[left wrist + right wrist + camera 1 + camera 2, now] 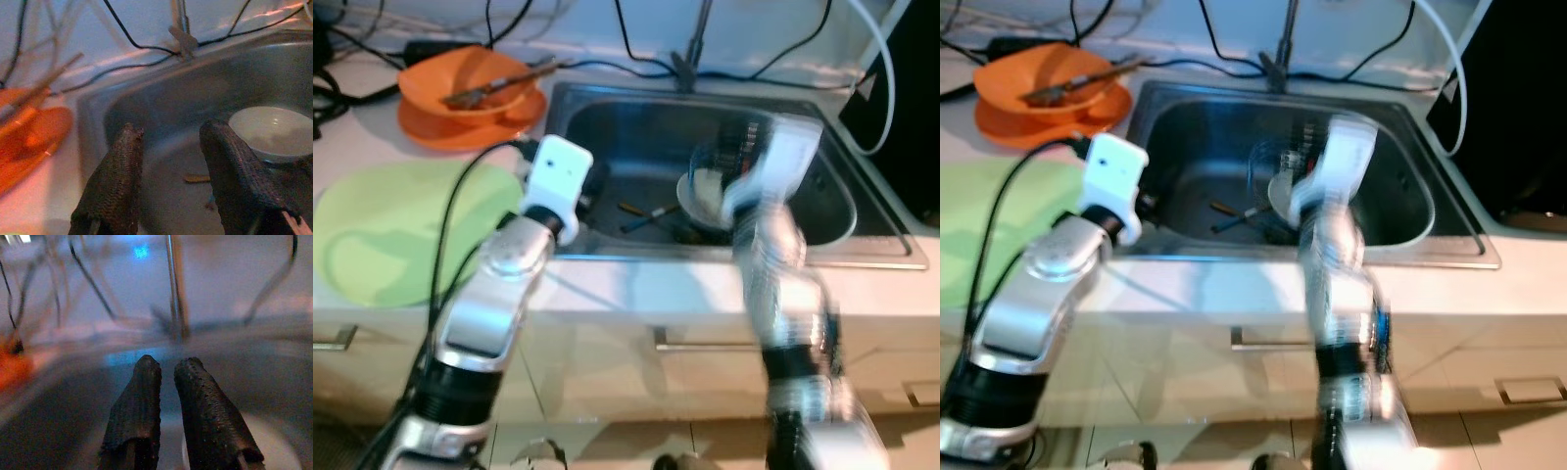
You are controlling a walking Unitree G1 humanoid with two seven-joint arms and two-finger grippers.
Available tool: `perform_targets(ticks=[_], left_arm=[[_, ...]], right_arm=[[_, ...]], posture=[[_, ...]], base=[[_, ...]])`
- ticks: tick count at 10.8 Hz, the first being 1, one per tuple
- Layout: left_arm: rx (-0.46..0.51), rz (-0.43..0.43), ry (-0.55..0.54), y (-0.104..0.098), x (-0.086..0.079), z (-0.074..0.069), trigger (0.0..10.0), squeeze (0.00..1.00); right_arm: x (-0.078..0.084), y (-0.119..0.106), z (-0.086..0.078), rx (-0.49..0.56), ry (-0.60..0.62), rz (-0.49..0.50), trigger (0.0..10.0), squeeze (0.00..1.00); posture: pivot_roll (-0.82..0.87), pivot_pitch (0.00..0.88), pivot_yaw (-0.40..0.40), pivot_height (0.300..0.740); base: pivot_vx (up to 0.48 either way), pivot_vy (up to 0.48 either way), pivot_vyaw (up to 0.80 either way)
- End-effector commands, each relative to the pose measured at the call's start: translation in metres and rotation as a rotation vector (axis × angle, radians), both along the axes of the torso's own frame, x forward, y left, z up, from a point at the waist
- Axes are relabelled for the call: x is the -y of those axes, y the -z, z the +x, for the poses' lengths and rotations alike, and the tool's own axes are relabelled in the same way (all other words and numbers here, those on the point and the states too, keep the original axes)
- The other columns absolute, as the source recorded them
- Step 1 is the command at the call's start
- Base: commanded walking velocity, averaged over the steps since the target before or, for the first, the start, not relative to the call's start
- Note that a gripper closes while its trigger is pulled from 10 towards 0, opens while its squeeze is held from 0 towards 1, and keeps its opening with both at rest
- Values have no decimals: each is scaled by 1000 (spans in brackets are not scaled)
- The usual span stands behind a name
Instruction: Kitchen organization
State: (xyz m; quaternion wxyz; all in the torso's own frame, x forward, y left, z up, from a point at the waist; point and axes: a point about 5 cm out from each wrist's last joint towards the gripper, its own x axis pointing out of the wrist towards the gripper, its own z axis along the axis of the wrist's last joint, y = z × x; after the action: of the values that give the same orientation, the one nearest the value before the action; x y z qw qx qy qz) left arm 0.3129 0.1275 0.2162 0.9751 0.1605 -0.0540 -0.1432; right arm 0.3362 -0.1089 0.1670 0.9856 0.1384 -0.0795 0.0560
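Two claws hang over the sink (822, 235): our left claw (171, 181) wide open and empty, our right claw (164, 396) nearly closed on nothing. The white bowl (271, 129) and some utensils (641, 215) remain in the basin, so most tidying seems undone.

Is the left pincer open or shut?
Open: in the left wrist view the left pincer's fingers stand apart over the sink, holding nothing.
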Motion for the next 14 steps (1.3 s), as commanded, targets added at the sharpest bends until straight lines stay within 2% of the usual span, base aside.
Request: perform_targets(ticks=[1, 2, 4, 6, 7, 8, 9, 11, 14], left_arm=[[56, -10, -15, -9, -6, -6, 10000, 0], [63, -41, -36, -9, -16, -10, 10000, 0], [70, -53, -138, -12, -49, -11, 10000, 0], [113, -1, -315, -30, -99, -12, 10000, 0], [65, 62, -408, -30, -124, -14, 10000, 0], [-20, 88, -429, -27, -136, -16, 10000, 0], [-137, 83, -369, -24, -138, -17, 10000, 0], [-242, 101, -303, -31, -140, -20, 10000, 0], [-440, 76, -209, -12, -131, -23, 10000, 0]], right_arm=[[-1, 0, -4, -12, -2, 2, 10000, 0], [-4, 4, -7, -37, -10, 15, 10000, 0], [-9, 8, -9, -64, -29, 15, 10000, 0], [-13, 10, -11, -80, -43, 20, 10000, 0], [-15, 11, -11, -87, -47, 22, 10000, 0], [-15, 11, -11, -90, -47, 21, 10000, 0], [-14, 11, -11, -93, -45, 20, 10000, 0], [-13, 11, -11, -97, -40, 19, 10000, 0], [-10, 11, -10, -105, -32, 16, 10000, 0]], posture=[[9, 75, -88, 740], [20, 73, -86, 740], [30, 68, -89, 740], [52, 63, -94, 740], [58, 65, -93, 740], [58, 65, -93, 740], [56, 70, -95, 740], [57, 72, -97, 740], [48, 84, -91, 740]], base=[[0, 0, 0], [0, 0, 0], [0, 0, 0], [0, 0, 0], [0, 0, 0], [0, 0, 0], [0, 0, 0], [0, 0, 0], [0, 0, 0]])
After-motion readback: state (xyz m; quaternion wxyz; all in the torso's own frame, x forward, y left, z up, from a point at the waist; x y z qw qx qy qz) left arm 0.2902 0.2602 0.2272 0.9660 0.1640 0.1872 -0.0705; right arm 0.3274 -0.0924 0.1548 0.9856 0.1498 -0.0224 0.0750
